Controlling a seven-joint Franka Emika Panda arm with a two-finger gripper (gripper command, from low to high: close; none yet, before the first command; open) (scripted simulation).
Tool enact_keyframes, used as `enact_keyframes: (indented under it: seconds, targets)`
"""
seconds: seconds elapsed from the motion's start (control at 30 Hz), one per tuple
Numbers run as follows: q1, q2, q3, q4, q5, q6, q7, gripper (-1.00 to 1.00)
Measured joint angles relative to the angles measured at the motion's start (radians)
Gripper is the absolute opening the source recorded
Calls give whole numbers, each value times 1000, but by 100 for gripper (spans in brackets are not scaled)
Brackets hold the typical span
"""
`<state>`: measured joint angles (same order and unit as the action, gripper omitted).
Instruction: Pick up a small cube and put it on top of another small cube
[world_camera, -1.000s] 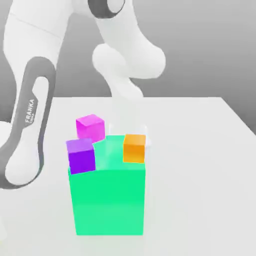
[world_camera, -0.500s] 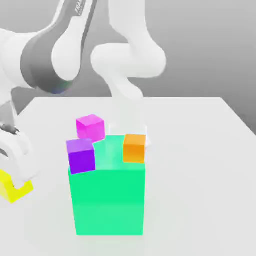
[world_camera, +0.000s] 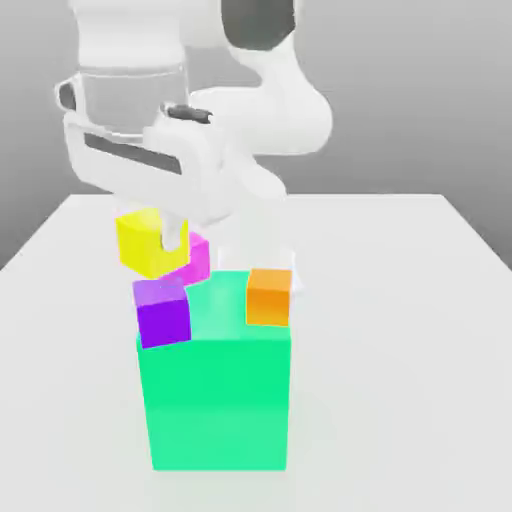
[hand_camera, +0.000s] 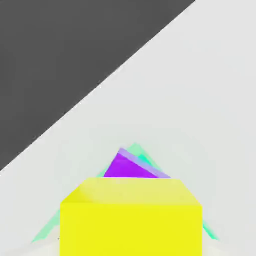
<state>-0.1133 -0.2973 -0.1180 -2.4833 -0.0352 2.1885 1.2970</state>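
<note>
1. The gripper (world_camera: 150, 243) is closed on the yellow cube (world_camera: 146, 244) and holds it in the air, clear of the table (world_camera: 400, 300). One white finger (world_camera: 175, 235) shows against the cube's side towards the exterior view's right.
2. The relation that matters: the yellow cube hangs just above the purple cube (world_camera: 163, 310) and a little towards the exterior view's left of it — near but apart, with the magenta cube (world_camera: 196, 262) close behind.
3. In the hand view the yellow cube (hand_camera: 131, 217) sits in front of the purple cube (hand_camera: 131, 167), whose top face peeks out beyond it, so the two are roughly in line but not squared up.
4. The purple cube looks like the target, judging by how near it is; the coming move probably calls for a small sideways correction, then a straight descent.
5. Half a second ago the yellow cube was low at the exterior view's left edge, near table level — it has since been carried up and across to the stack. The purple, magenta and orange (world_camera: 269, 296) cubes and the green block (world_camera: 215, 405) have not moved.
</note>
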Motion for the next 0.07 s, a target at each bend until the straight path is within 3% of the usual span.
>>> enact_keyframes:
  seconds: [0.07]
  targets:
    - [0,0,0,0,0,0,0,100]
